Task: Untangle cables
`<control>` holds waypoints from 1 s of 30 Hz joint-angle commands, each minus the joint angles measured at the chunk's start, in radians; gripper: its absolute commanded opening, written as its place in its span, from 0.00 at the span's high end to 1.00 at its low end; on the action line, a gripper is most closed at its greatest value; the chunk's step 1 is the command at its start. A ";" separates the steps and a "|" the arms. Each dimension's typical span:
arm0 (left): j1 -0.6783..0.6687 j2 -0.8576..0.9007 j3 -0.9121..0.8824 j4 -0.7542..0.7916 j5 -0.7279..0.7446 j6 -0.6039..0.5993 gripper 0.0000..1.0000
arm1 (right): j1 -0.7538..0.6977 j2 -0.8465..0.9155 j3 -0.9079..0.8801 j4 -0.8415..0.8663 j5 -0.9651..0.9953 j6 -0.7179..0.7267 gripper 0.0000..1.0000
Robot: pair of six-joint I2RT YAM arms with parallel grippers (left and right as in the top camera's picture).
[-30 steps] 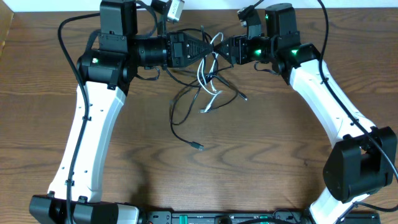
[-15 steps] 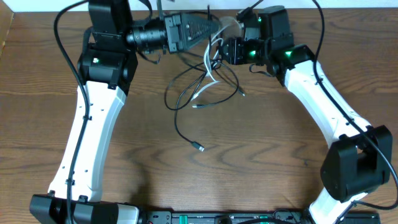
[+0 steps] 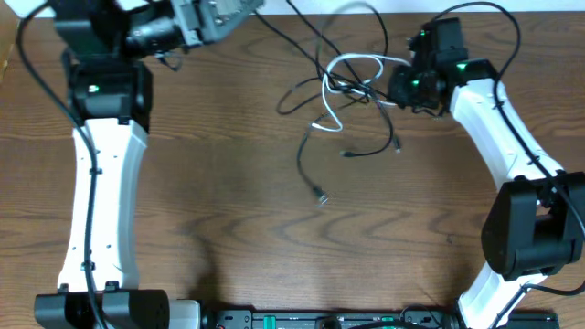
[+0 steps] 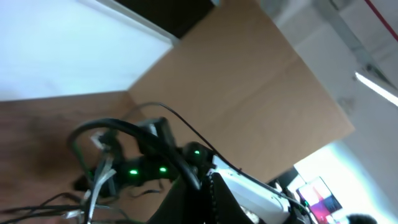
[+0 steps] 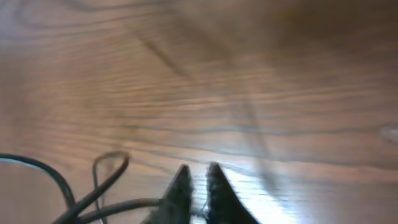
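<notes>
The cables (image 3: pixel 347 87) lie as a loose tangle at the back right of the table: a white cable (image 3: pixel 355 64) looped among thin black ones. One black plug end (image 3: pixel 321 197) trails toward the middle. My left gripper (image 3: pixel 239 9) is raised at the back left, shut on a black cable (image 3: pixel 297 29) stretched from it to the tangle. In the left wrist view the left gripper (image 4: pixel 208 190) is dark, with that black cable (image 4: pixel 163 149) across it. My right gripper (image 3: pixel 391 85) sits at the tangle's right edge. In its own view the right gripper (image 5: pixel 198 177) is shut on a thin white strand.
The brown wooden table (image 3: pixel 210 228) spreads in front of the tangle. Both white arms stand along the sides, the right arm's base (image 3: pixel 530 233) at the front right. A black strip (image 3: pixel 320 320) lies along the front edge. A cardboard panel (image 4: pixel 249 81) stands at the table's right side.
My left arm swung up and to the left, drawing a black cable taut. The tangle shifted right and spread out. My right gripper moved right and closed.
</notes>
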 commanded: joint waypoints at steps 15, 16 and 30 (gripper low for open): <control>0.136 0.047 0.018 -0.769 -0.377 0.658 0.93 | -0.045 -0.143 0.002 -0.115 -0.286 -0.304 0.99; 0.136 0.050 0.018 -0.818 -0.455 0.687 0.92 | -0.055 -0.169 0.002 -0.123 -0.286 -0.304 0.99; 0.146 0.053 0.018 -1.012 -1.154 0.737 0.93 | -0.245 -0.402 0.002 -0.201 -0.282 -0.304 0.99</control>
